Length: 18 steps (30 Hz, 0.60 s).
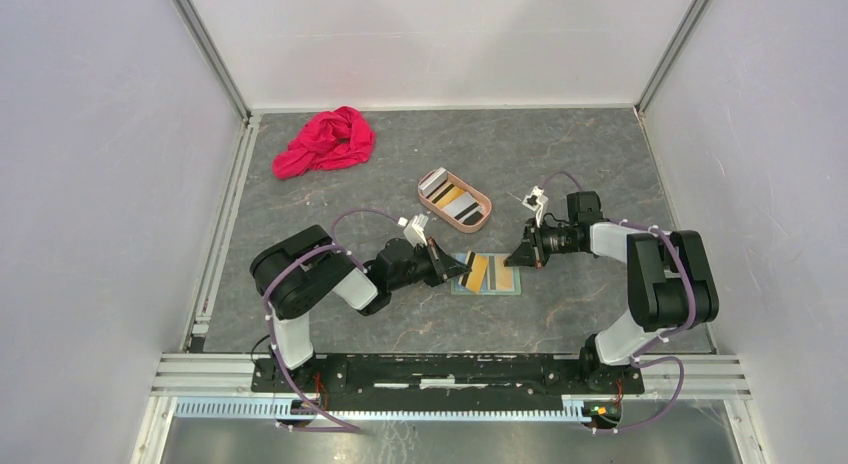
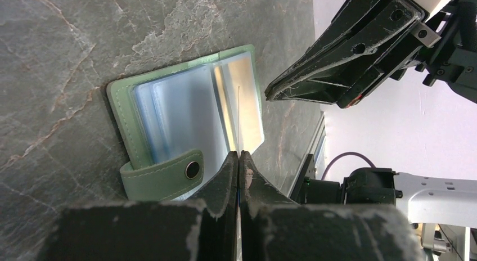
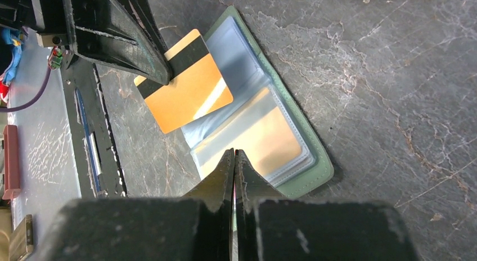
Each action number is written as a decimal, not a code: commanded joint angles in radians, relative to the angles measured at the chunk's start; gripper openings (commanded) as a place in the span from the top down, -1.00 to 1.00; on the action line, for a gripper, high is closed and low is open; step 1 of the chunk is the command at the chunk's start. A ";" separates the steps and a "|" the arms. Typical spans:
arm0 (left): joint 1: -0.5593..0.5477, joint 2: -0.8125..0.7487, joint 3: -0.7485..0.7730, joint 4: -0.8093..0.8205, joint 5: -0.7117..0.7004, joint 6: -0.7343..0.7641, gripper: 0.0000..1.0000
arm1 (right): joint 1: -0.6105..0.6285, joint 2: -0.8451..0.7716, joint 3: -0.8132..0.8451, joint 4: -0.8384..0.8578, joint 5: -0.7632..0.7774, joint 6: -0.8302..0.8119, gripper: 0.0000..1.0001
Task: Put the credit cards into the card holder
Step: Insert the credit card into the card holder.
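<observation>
Top external view gives you the layout. The card holder (image 1: 506,277) lies open on the grey marbled table (image 1: 600,164), near the front middle, between your two grippers.

Your left gripper (image 1: 463,270) is clamped on an orange card (image 1: 478,271), pinching it at the middle of an edge by its dark stripe. The card hangs tilted over the holder's left half, one edge above the clear sleeves (image 3: 239,58). From the left wrist you see that card only edge-on, a thin line running out from the fingertips over the orange-tinted sleeve.

Your right gripper (image 1: 513,258) is closed, with its tips at the holder's right edge. The right wrist view puts them at the rim of a sleeve, but you cannot tell whether they nip the plastic. An orange tint shows under that sleeve; it could be a card or a reflection. The sage-green snap tab (image 2: 169,174) is folded in over the sleeves on the left arm's side.

For room, the two sets of tips are near each other but apart. The pinkish oval tray (image 1: 485,222) sits just behind the holder without touching it, and holds spare cards (image 1: 452,197) in grey, white and orange. Bare table opens to the right and toward the front rail (image 1: 450,369). The red cloth (image 1: 325,141) lies well apart at the back left.

Any print on the cards is too small to read.
</observation>
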<state>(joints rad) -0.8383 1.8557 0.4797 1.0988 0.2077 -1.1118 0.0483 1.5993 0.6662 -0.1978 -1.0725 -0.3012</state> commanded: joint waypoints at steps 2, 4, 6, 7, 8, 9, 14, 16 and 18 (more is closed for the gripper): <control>-0.005 0.009 0.015 0.003 -0.028 -0.052 0.96 | 0.006 0.026 0.039 -0.027 0.026 -0.034 1.00; -0.005 0.001 0.014 -0.016 -0.034 -0.053 0.96 | 0.008 0.033 0.042 -0.033 0.035 -0.038 1.00; -0.005 -0.004 0.016 -0.036 -0.037 -0.053 0.96 | 0.009 0.038 0.044 -0.035 0.039 -0.039 1.00; -0.004 -0.005 0.020 -0.046 -0.038 -0.054 0.96 | 0.010 0.040 0.044 -0.036 0.043 -0.039 1.00; -0.005 -0.004 0.024 -0.053 -0.036 -0.055 0.96 | 0.011 0.042 0.045 -0.036 0.046 -0.039 1.00; -0.005 0.000 0.027 -0.061 -0.034 -0.057 0.96 | 0.011 0.045 0.046 -0.037 0.049 -0.039 1.00; -0.004 0.021 0.030 -0.050 -0.026 -0.085 0.96 | 0.014 0.059 0.051 -0.048 0.059 -0.044 1.00; -0.005 0.025 0.031 -0.050 -0.023 -0.087 0.96 | 0.015 0.061 0.053 -0.051 0.066 -0.046 1.00; -0.005 0.028 0.033 -0.050 -0.021 -0.090 0.96 | 0.015 0.064 0.054 -0.054 0.069 -0.047 1.00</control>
<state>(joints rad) -0.8383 1.8622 0.4904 1.0298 0.1997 -1.1618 0.0574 1.6550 0.6880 -0.2493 -1.0142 -0.3271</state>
